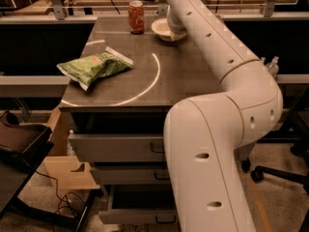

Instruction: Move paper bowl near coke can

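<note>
The paper bowl (162, 29) is off-white and shallow. It sits at the far edge of the table, just right of the coke can (136, 16), a red-orange can standing upright. My gripper (175, 31) is at the bowl's right rim, at the end of the long white arm that reaches over the table. The arm's wrist hides the right part of the bowl.
A green crinkled chip bag (94, 66) lies on the left front of the grey table (145, 81). Drawers (120, 149) are below the table, the lowest pulled out. A cardboard box (67, 170) and cables are on the floor at left.
</note>
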`<action>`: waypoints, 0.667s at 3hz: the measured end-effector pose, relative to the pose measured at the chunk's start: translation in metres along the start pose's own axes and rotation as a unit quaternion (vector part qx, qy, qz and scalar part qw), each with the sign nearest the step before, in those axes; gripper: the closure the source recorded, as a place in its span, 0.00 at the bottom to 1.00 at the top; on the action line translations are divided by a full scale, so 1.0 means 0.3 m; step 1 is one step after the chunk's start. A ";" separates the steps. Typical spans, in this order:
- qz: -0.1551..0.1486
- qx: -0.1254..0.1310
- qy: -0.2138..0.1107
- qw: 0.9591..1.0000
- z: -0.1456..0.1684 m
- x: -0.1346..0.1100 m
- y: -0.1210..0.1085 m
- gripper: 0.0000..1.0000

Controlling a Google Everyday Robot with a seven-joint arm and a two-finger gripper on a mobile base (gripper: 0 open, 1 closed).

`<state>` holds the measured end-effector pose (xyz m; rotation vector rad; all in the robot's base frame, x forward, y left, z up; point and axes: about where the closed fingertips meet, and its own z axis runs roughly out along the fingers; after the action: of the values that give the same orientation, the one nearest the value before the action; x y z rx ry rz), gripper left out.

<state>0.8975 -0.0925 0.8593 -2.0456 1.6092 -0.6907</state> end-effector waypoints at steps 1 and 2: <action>0.000 0.000 -0.001 1.000 0.013 -0.002 0.000 0.82; 0.000 -0.003 -0.001 1.000 0.025 -0.006 0.007 0.59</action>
<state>0.9004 -0.0910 0.8522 -2.0502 1.6114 -0.6842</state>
